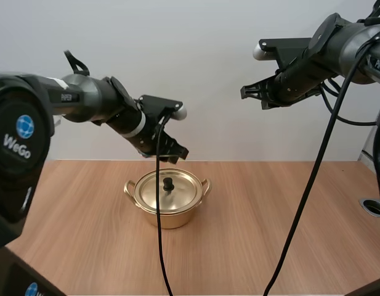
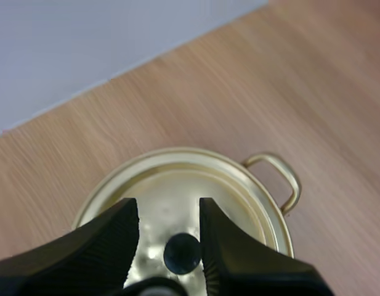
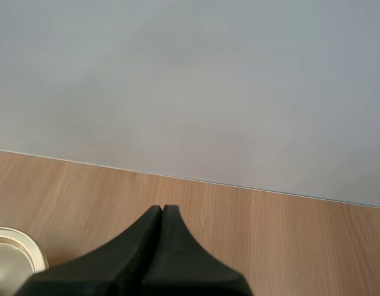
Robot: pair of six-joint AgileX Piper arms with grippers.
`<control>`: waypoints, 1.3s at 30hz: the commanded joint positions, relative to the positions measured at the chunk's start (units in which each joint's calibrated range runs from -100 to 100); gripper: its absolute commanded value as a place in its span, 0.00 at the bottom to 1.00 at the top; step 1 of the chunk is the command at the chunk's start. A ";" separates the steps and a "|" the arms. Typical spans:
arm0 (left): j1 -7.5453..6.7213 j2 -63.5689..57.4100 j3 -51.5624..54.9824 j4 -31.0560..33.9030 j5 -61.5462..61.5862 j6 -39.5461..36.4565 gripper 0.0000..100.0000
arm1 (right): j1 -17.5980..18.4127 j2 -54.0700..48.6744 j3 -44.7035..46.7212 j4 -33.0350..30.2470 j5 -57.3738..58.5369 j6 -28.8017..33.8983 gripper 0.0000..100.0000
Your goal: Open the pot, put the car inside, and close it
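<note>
1 gold pot point(image 1: 169, 217), lid point(image 1: 180, 194) on, left pincer point(image 2: 168, 213) spread above knob point(image 2: 181, 253)

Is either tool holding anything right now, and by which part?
Nothing is held: the left tool stands open above the lid's knob; the right tool is shut on nothing.

One pot point(image 1: 177, 217) stands on one table point(image 1: 282, 222). It has one lid point(image 1: 180, 194) with one black knob point(image 1: 169, 183), and two handles point(image 1: 129, 187) at its 9 and 3 o'clock. Two grippers: left gripper point(image 1: 173, 152), right gripper point(image 1: 246, 92).
</note>
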 commanded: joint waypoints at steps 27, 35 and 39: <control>-0.07 -38.80 -8.04 -0.14 0.97 -8.66 0.00 | 12.17 -22.16 0.12 -9.83 -10.18 8.34 0.00; 0.00 -49.63 -8.04 0.24 6.95 -17.93 0.00 | 12.25 -36.86 5.51 -10.71 -5.75 8.34 0.00; 0.00 -55.35 -7.40 0.34 9.62 -18.74 0.00 | 12.25 -44.19 10.69 -10.16 -5.35 8.34 0.00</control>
